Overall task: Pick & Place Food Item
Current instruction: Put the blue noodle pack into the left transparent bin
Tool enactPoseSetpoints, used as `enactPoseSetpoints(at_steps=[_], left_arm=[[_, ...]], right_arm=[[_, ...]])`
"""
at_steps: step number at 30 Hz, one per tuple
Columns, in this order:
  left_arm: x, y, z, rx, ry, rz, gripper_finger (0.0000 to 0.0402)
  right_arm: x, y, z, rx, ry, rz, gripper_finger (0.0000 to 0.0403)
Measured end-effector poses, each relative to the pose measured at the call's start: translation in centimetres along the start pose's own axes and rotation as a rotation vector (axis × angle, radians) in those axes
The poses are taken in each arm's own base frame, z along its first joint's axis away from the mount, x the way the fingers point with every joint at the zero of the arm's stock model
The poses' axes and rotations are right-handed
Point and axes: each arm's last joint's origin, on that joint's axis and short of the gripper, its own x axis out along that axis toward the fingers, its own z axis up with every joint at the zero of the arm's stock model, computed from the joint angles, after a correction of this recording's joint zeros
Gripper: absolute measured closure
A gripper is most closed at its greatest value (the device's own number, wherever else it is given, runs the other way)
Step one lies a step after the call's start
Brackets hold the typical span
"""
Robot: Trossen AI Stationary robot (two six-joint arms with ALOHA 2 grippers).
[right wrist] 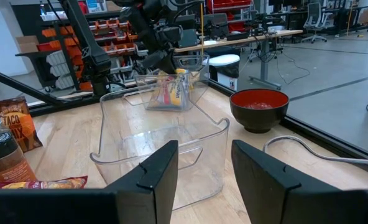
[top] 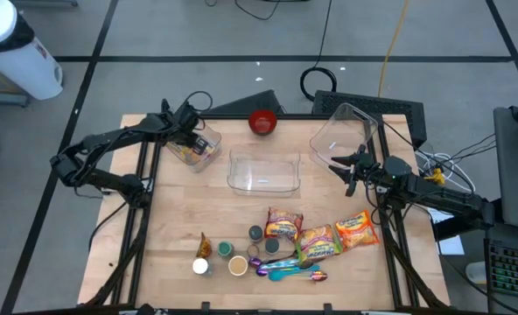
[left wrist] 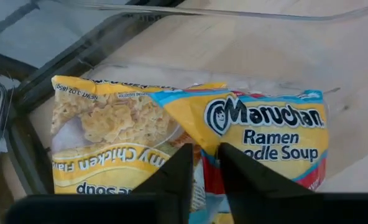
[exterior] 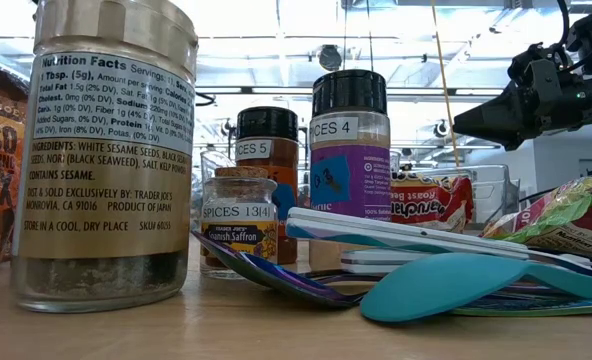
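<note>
The left gripper (left wrist: 202, 180), fingers slightly parted, hovers over the yellow Maruchan ramen packet (left wrist: 190, 140) in a small clear plastic bin (top: 196, 146), gripping nothing, while the right gripper (right wrist: 202, 171) waits half-open and empty.

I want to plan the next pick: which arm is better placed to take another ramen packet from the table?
Probably the right. The right gripper hangs free, jaws open, nearer the orange-yellow ramen packets on the wooden table. The left gripper is far off, over the small clear plastic bin holding a yellow ramen packet.

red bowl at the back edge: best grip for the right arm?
Pinch the rim of the round red bowl from straight above, one finger inside, one outside. It sits upright and open, with a thin wall. The right gripper, open, hovers near the table's right edge.
</note>
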Motion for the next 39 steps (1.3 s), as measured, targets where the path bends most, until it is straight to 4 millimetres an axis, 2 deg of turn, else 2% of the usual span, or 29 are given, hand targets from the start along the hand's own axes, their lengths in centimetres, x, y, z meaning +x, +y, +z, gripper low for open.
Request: enactPoseSetpoints(at_steps=[6,12,35,39], left_arm=[[0.0,0.3,0.0,0.049,-0.004,0.108,0.0243],[-0.1,0.5,0.0,0.052,-0.012,0.187,0.0215],[2.3,-0.6,-2.9,0.093,-0.014,0.16,0.0213],[2.2,-0.6,-2.8,0.114,-0.01,0.16,0.0213]], right_arm=[[0.0,0.0,0.0,0.0,0.0,0.0,0.0261],[0.0,0.0,0.0,0.0,0.0,0.0,0.0261],[0.0,0.0,0.0,0.0,0.0,0.0,0.0261],[0.0,0.0,0.0,0.0,0.0,0.0,0.0261]])
